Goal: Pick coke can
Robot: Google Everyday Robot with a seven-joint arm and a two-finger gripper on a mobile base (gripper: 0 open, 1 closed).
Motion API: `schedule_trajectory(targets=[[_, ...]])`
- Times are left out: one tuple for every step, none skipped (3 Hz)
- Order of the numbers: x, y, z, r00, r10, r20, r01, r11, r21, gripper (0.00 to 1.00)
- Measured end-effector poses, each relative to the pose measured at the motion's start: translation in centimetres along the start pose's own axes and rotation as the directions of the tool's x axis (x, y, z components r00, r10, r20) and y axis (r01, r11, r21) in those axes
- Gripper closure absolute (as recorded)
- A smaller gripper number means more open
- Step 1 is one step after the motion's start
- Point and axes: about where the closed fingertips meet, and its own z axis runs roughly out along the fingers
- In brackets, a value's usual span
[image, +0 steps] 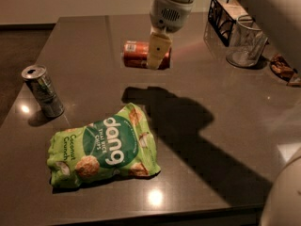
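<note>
We're judging the coke can [136,54] light, stiff, slick, prob. dent-prone, held sideways above the desk [225,112]; pincer [157,59] is hanging over its right end; it's clenched; we're favouring a mid-body hold.
</note>
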Motion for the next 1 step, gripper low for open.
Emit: schedule_trajectory(targets=[[-0.38,-0.32,-0.13,1.0,-0.002,0.013,0.001,0.9999,0.013,1.0]])
